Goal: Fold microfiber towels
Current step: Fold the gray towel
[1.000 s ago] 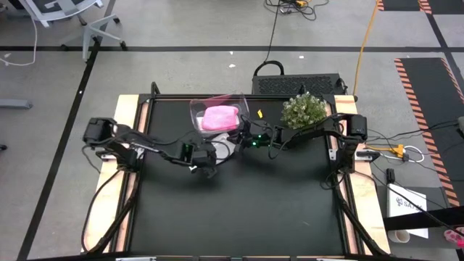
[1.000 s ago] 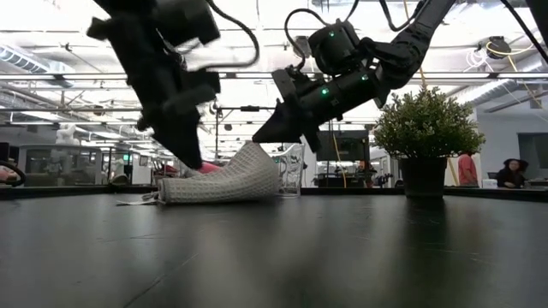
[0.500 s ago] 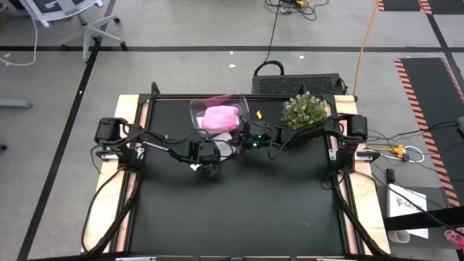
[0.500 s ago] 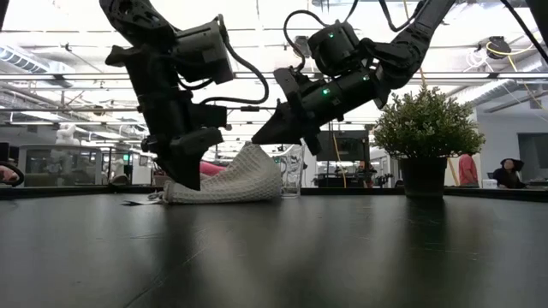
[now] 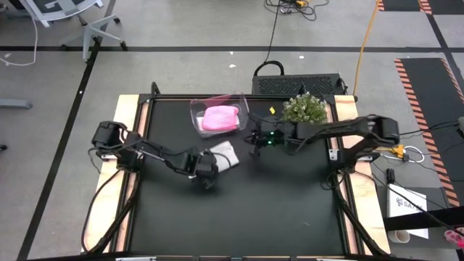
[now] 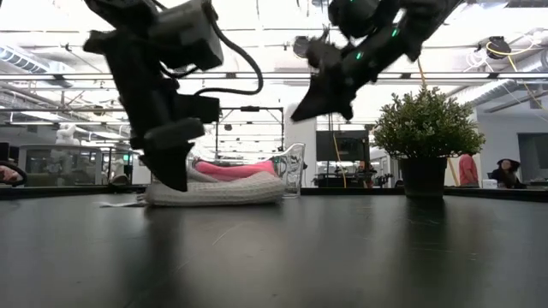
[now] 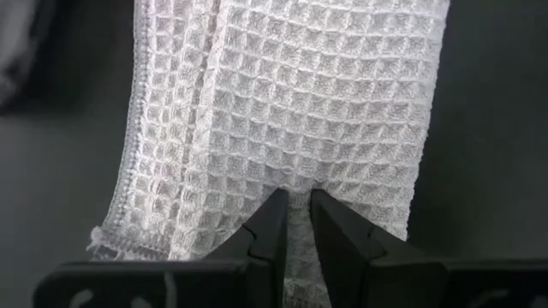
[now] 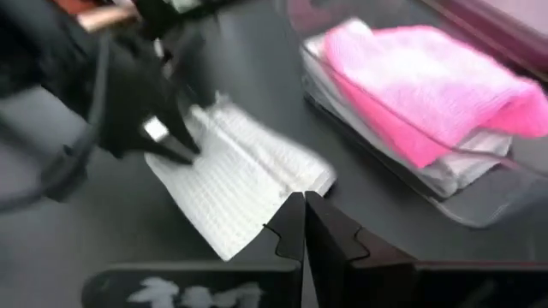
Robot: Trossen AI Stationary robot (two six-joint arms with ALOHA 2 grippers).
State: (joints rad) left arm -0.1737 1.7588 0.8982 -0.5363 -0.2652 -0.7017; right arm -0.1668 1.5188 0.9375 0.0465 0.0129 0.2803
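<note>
The white towel [image 5: 222,153] lies folded on the table [image 5: 275,210], just in front of the clear bin [image 5: 197,109] holding the pink towel [image 5: 220,117]. The left gripper [image 7: 294,224] pinches the white towel's edge between its fingers. The right gripper [image 5: 253,138] hangs near the bin, fingers closed and empty.

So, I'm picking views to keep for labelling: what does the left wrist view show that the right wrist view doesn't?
Only the left wrist view shows the white towel's waffle weave. Only the right wrist view shows the pink towel in the clear bin, a pale towel under it, and the shut right gripper above the table. Both show the white towel lying on the dark table.
</note>
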